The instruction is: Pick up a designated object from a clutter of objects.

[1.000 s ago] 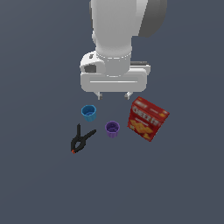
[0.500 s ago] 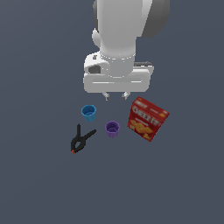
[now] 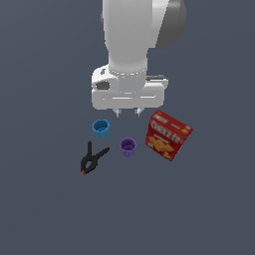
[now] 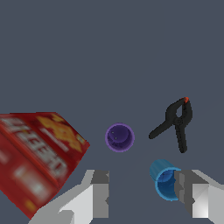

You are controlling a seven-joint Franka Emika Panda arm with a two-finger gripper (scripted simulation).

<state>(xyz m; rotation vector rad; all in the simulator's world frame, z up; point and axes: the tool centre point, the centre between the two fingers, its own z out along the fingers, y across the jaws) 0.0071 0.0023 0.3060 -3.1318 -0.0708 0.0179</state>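
Moved left since before: white gripper (image 3: 128, 113), partly open, empty, above small bright blue plastic cup (image 3: 101, 128). Nearby: smaller purple cup (image 3: 128, 147), black spring clamp (image 3: 92, 159), red cracker box (image 3: 168, 135).

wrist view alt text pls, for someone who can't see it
The open gripper hangs above a dark grey floor, one finger partly covering the blue cup. Beyond lie a purple cup, a black spring clamp and a red Cheez-It box.

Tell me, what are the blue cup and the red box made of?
The blue cup looks like plastic: one bright even color with a smooth, slightly shiny wall. The red box looks like thin printed cardboard: flat faces, sharp edges, and cracker pictures and lettering on it. These are simulator renders, so that is a best guess.
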